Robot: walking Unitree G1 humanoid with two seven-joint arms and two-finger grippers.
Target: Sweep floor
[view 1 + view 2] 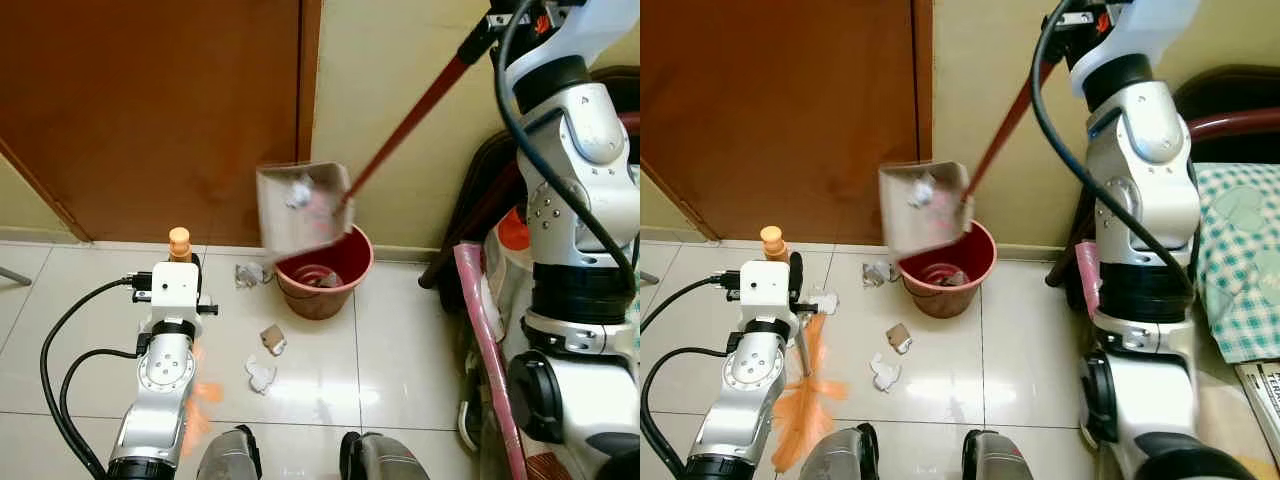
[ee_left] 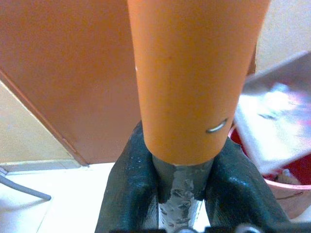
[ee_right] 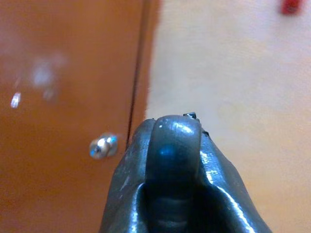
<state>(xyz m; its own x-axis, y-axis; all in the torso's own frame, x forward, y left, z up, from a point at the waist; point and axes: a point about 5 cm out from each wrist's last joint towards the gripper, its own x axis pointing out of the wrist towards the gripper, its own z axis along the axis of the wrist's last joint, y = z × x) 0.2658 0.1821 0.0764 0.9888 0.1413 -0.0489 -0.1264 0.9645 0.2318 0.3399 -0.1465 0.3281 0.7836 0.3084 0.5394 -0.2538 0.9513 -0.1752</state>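
Dustpan [image 1: 300,205]: hanging tilted above the red bin [image 1: 325,272] by the door, paper scraps still lying in it.
Right gripper [image 3: 172,145]: raised high, fingers pressed together around the dustpan's red handle [image 1: 405,125].
Left gripper [image 2: 180,179]: pinching the orange broom [image 1: 800,400], bristles resting on the tiles.
Doing it well: keep tipping with the pan's lip over the bin's mouth.
Remaining: scraps [image 1: 262,358] are lying on the floor near the bin.
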